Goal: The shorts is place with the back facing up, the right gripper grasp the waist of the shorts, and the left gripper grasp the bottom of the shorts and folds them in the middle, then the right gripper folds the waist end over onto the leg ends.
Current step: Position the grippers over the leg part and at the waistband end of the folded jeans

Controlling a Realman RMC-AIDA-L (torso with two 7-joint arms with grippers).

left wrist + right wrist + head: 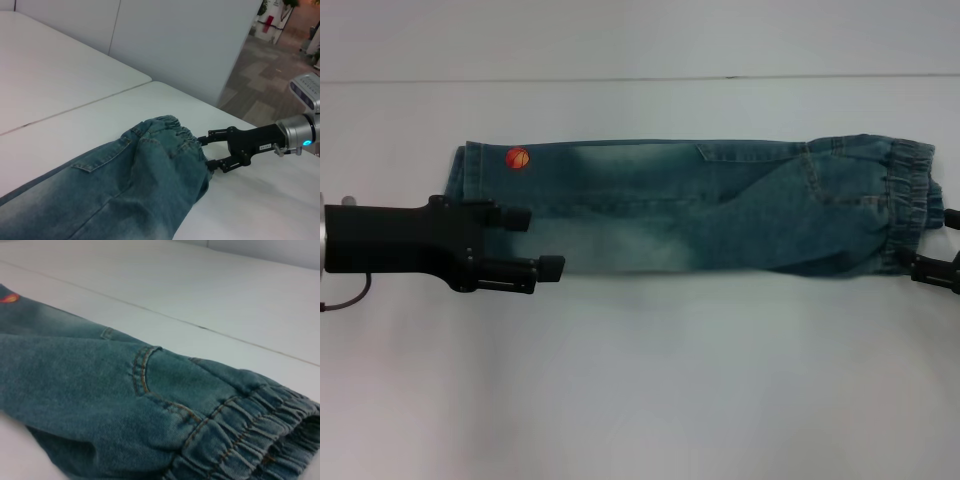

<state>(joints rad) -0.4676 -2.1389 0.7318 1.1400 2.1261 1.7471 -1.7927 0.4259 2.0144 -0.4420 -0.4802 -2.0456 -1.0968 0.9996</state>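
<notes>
Two grippers stand at opposite ends of the shorts (690, 208), which lie already folded lengthwise into a narrow strip across the white table (640, 380). The right gripper (209, 151) sits at the waist (175, 131), its black fingers spread apart with the tips just at the puckered band, one above and one below the edge, not visibly clamped on cloth. The left gripper (542, 243) hovers over the leg ends (460, 185) at the far side, its two fingers also parted and holding nothing; the upper finger overlaps the denim in the head view, the lower one lies off the cloth's near edge. From there outward, the orange basketball patch (517, 158) marks the hem end, and a back pocket (150, 375) sits beside the gathered elastic. The denim looks soft and limp yet fairly thick, now doubled, so it should drape and sag when lifted rather than hold shape. It is likely light and not slippery. The best hold for the remaining fold seems to be the bunched waistband itself, taking all layers together so the lower one does not trail behind.
</notes>
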